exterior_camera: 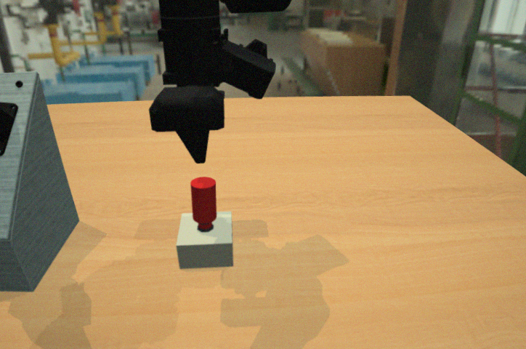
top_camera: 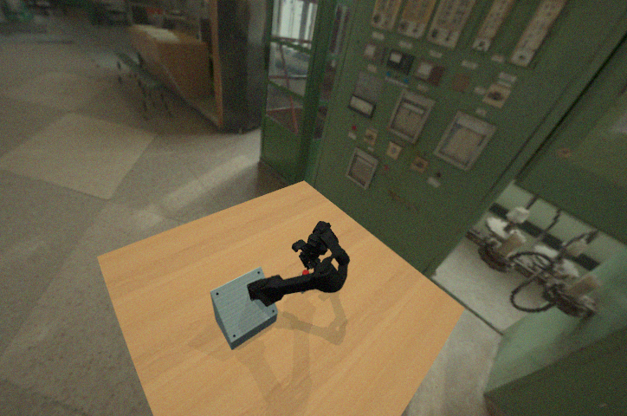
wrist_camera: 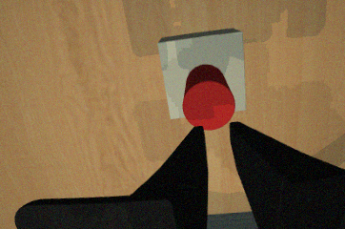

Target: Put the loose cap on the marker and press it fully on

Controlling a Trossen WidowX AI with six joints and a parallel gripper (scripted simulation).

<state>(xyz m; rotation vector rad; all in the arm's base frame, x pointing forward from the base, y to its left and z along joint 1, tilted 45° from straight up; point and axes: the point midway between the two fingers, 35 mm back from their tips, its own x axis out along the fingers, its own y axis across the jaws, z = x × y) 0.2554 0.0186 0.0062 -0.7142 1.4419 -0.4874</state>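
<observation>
Pincer hangs straight above the cap, tips pointing down, with a clear gap of air between tips and cap top. Fingers are drawn nearly together and grip nothing — clenched on air; in the wrist view a narrow strip of bench shows between them.

Cap: red, upright, directly below the pincer. It sits on the marker, of which only a short dark stub shows under the cap's lower edge, where it enters the block. Cap is apart from the pincer on every side.

Block: pale grey, square-topped, resting on the bench right under the pincer. In the wrist view the cap covers the middle of the block, just ahead of the fingertips.

Surroundings: the arm's blue-grey base stands well off to one side of the pincer, to the left in the exterior view, with the arm's mount bolted to its sloped face. From the top view the arm reaches out from the base and folds back down; a speck of red cap shows beneath it. Nothing stands between pincer and cap — only arm shadows lie on the bench around the block. A green control panel stands beyond the bench edge, far from the pincer.
</observation>
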